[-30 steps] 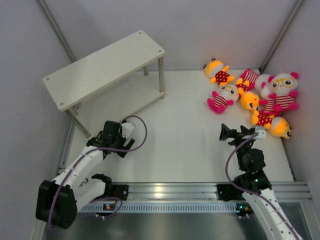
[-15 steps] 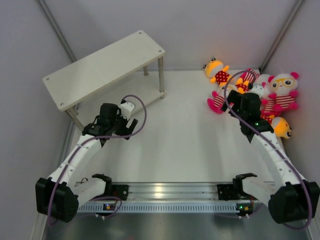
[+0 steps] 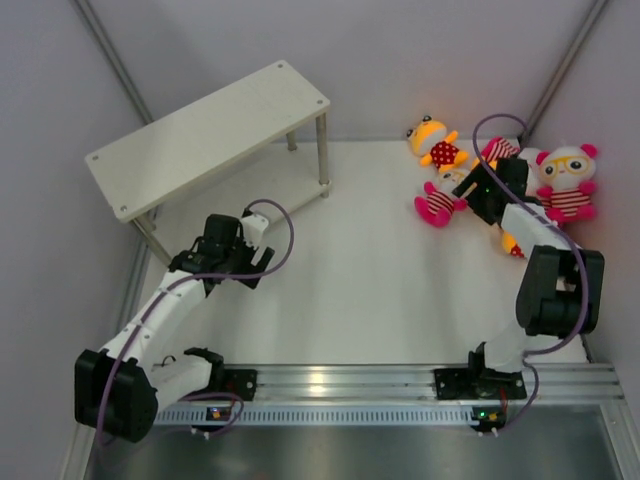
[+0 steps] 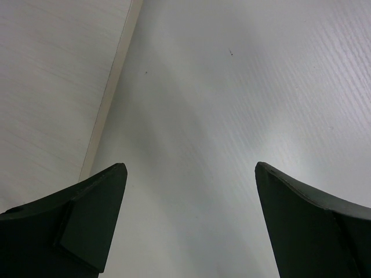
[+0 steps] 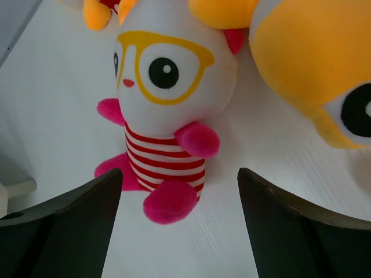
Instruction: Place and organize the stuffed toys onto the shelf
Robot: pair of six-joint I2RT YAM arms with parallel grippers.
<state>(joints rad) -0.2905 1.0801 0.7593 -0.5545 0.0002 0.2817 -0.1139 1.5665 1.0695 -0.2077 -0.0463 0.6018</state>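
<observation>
The right pincer (image 5: 179, 174) stands wide, one jaw on each side of the legs of a striped-shirt doll (image 5: 168, 110) with yellow glasses, which lies face up and is not gripped. A yellow-orange doll (image 5: 307, 63) crowds in against that doll's head at the upper right of the wrist view. From above, the other stuffed toys (image 3: 565, 180) are heaped in the upper right. The left pincer (image 4: 188, 168), also wide and holding nothing, hangs over the bare table (image 4: 232, 87) at centre left, near the shelf (image 3: 210, 135) at upper left, well apart from the toys.

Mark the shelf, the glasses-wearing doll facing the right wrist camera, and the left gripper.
shelf (image 3: 210, 135), top external view, middle of top board.
glasses-wearing doll (image 5: 168, 87), right wrist view, its white face.
left gripper (image 4: 190, 174), left wrist view, midway between its fingertips.
</observation>
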